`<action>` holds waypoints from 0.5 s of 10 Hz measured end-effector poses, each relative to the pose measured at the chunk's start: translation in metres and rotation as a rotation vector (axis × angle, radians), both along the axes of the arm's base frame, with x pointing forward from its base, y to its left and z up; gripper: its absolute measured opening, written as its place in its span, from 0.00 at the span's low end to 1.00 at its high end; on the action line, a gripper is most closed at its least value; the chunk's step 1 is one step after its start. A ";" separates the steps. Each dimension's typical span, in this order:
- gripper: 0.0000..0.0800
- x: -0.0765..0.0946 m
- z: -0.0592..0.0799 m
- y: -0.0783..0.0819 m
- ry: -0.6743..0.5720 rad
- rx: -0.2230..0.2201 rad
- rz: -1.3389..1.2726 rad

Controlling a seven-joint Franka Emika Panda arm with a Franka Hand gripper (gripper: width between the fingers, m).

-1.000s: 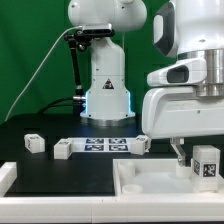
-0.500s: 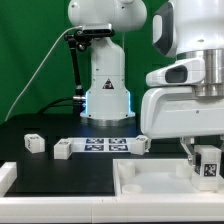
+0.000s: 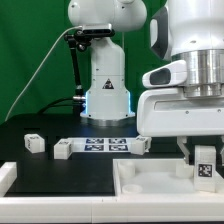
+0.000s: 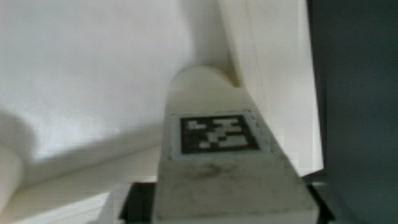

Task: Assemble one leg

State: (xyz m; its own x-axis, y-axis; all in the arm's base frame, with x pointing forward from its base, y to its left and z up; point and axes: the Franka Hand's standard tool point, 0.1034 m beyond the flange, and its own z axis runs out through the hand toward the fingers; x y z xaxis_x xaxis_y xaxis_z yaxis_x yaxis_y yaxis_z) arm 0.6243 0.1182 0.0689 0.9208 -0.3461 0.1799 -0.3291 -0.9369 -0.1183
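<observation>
My gripper [image 3: 201,158] is at the exterior view's right, shut on a leg [image 3: 205,165], a small white block with a black-and-white tag. It holds the leg standing on the right part of the white square tabletop [image 3: 145,180]. In the wrist view the leg [image 4: 217,140] fills the middle, tag facing the camera. My dark fingers [image 4: 150,202] press on both its sides, with the tabletop's white surface [image 4: 89,70] behind it. Three more legs lie on the black table: one far left [image 3: 35,143], one beside it [image 3: 64,149], one near the middle [image 3: 140,144].
The marker board [image 3: 108,145] lies on the table between the loose legs. The robot base [image 3: 106,80] stands behind it. A white raised edge [image 3: 5,176] shows at the exterior view's left front. The tabletop's rim [image 3: 125,166] stands up around its recess.
My gripper has turned and closed on the leg. It has stayed over the right part of the tabletop. The loose legs have not moved.
</observation>
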 end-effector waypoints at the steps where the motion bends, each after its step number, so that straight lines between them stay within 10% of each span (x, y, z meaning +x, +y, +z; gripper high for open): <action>1: 0.36 -0.001 0.000 -0.003 0.004 0.047 -0.194; 5: 0.37 -0.004 -0.001 -0.005 0.028 0.181 -0.786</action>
State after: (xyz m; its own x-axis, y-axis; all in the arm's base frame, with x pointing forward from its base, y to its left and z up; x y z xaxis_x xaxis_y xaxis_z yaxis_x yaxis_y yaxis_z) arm 0.6207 0.1131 0.0678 0.3992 -0.9160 0.0397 -0.8890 -0.3973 -0.2276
